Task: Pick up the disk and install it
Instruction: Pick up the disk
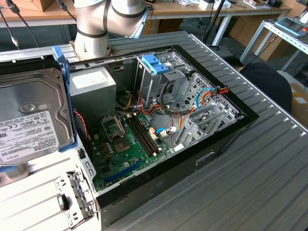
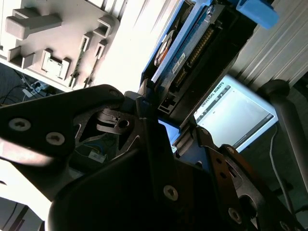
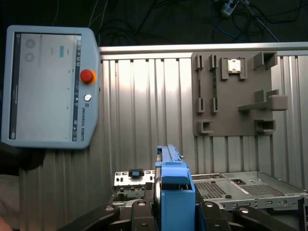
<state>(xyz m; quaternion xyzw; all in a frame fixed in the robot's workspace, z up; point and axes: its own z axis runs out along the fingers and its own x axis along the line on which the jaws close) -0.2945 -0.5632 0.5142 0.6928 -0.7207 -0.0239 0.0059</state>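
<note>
The disk [image 1: 29,120], a grey metal hard drive in a light blue carrier, is lifted off the table and looms at the exterior view's left, tilted with its labelled face showing. In the first wrist view the disk [image 3: 174,192] appears edge-on, and my gripper [image 3: 174,214] is shut on it with a dark finger [image 3: 139,214] pressed against each side. The second wrist view has the disk [image 2: 192,48] rising out of my gripper [image 2: 168,125], its connector edge towards the fingers.
The open computer case [image 1: 226,137] lies on the ribbed metal table, with motherboard [image 1: 125,139], cables and a drive cage with a blue latch [image 1: 155,64]. The arm's base [image 1: 91,33] stands behind it. A teach pendant [image 3: 48,86] and grey fixture plate [image 3: 231,96] lie nearby.
</note>
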